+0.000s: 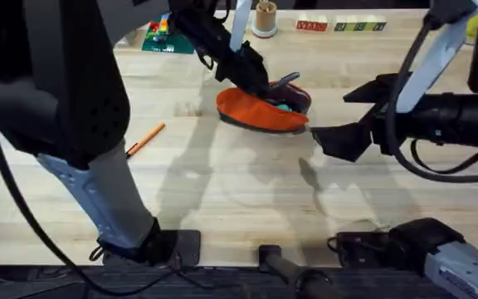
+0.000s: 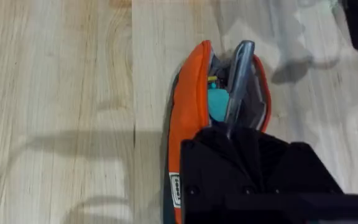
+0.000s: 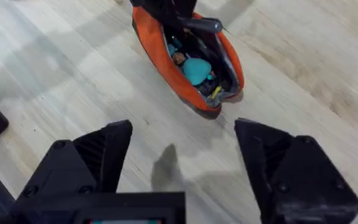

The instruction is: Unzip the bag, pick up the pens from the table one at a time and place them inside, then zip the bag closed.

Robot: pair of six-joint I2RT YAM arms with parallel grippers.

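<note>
One grey pen [image 2: 238, 81] hangs half inside the open bag [image 1: 260, 110] at mid-desk [image 1: 239, 191], beside the shut left pincer [image 1: 260, 83], and could snag the lining; right pincer [image 3: 182, 162] waits agape beside the bag.

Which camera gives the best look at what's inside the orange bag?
The right wrist view: it looks straight into the open bag, showing teal and yellow items. The left wrist view sees the bag end-on, partly behind the left gripper. Overhead, the left arm covers much of it.
</note>
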